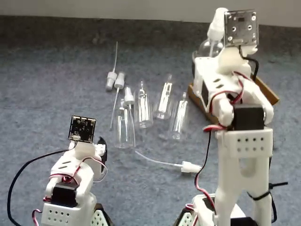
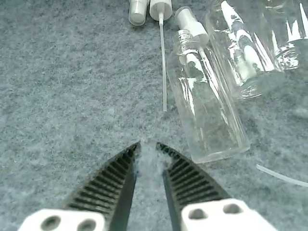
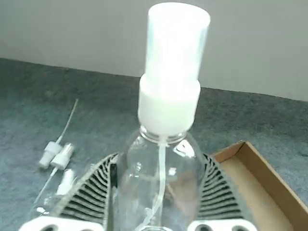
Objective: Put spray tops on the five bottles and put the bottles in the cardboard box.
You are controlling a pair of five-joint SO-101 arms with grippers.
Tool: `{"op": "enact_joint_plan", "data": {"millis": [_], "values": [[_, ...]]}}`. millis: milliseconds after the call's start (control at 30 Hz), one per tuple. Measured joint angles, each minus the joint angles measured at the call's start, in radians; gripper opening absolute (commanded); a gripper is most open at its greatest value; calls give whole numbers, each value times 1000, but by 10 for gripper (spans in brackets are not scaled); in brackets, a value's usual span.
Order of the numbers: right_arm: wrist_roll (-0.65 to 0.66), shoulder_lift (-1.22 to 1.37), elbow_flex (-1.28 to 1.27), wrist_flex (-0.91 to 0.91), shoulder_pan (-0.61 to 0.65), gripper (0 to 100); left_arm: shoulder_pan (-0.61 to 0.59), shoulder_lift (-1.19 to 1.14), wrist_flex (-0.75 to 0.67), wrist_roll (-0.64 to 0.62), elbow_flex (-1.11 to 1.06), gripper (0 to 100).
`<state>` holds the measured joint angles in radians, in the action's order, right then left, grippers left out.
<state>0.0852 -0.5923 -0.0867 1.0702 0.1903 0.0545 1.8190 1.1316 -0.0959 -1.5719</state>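
Note:
My right gripper (image 3: 161,159) is shut on a clear bottle (image 3: 159,187) that carries a white spray top (image 3: 171,72), held upright in the air. In the high view this bottle (image 1: 209,47) stands above the far end of the cardboard box (image 1: 269,95). My left gripper (image 2: 148,145) hovers low over the carpet, slightly open with nothing between its fingers, just short of a lying bottle (image 2: 207,110) with a spray top (image 2: 191,24) at its neck. Three more clear bottles (image 1: 142,107) (image 1: 164,101) (image 1: 180,120) lie side by side mid-table.
Two loose spray tops (image 1: 111,80) (image 1: 120,81) with long tubes lie beyond the bottles. A third top (image 1: 190,166) lies between the two arm bases. The box (image 3: 260,178) sits under the right arm. Grey carpet covers the table.

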Motion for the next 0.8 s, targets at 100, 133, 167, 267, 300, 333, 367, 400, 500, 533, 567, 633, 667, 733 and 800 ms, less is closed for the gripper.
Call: {"op": "enact_joint_plan", "data": {"millis": [100,133,167,267,300,333,367,400,500,533,567,633,667,733,800], "values": [[0,-57,0,64,68,69,75,0,0,-2,0,5],[0,-75,-3,80,87,69,104,0,0,-2,0,5],[0,-94,-12,87,106,69,133,0,0,-2,0,5],[0,-160,-92,89,153,69,196,0,9,-2,0,5],[0,-181,-126,89,167,69,215,0,11,-2,0,5],[0,-204,-163,81,176,69,239,0,12,-2,0,5],[0,-229,-201,68,183,69,269,0,12,-2,0,5],[0,-261,-239,49,187,69,296,0,12,-2,0,5],[0,-362,-370,-18,187,69,394,0,-3,-2,17,5],[0,-400,-416,-43,187,69,427,0,-17,-2,25,5],[0,-439,-460,-64,187,69,459,0,-32,-2,29,5],[0,-520,-559,-106,187,69,528,0,-75,-2,34,5],[0,-560,-603,-123,187,69,563,0,-98,-2,34,5],[0,-637,-690,-152,187,69,621,0,-140,-2,35,5],[0,-703,-764,-181,187,69,674,0,-183,-2,35,5]]}}
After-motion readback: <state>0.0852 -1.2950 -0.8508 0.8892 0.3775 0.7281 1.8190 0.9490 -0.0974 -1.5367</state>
